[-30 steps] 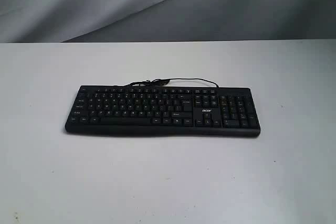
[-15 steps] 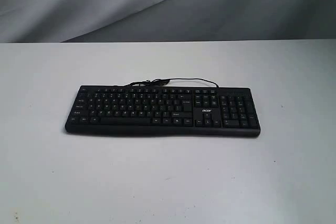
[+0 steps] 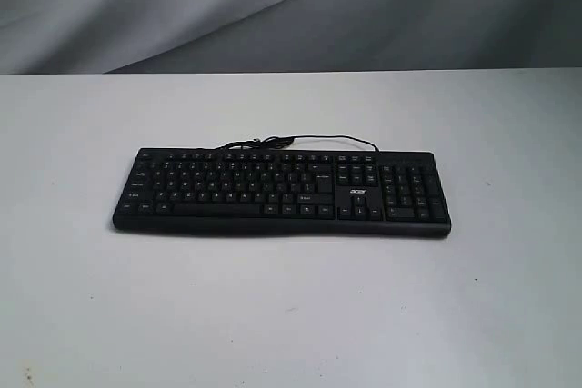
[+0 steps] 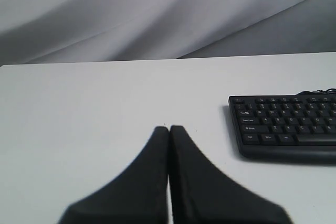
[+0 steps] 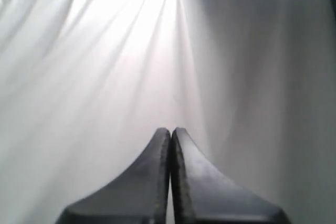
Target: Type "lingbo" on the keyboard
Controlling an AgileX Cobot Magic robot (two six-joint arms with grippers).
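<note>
Typing hasn't begun, I judge: the keyboard lies mid-worktop, my left pincer pinched shut and empty well apart from it, the right pincer likewise shut, so next I bring one tip over L

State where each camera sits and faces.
Exterior: off the arms, facing the flat black keyboard on the white table; no robot parts show.
Left wrist: low over the table, behind the shut left gripper, keyboard's end beyond.
Right wrist: behind the shut right gripper, facing pale draped cloth.
Shared: exterior and left wrist both show the keyboard.
</note>
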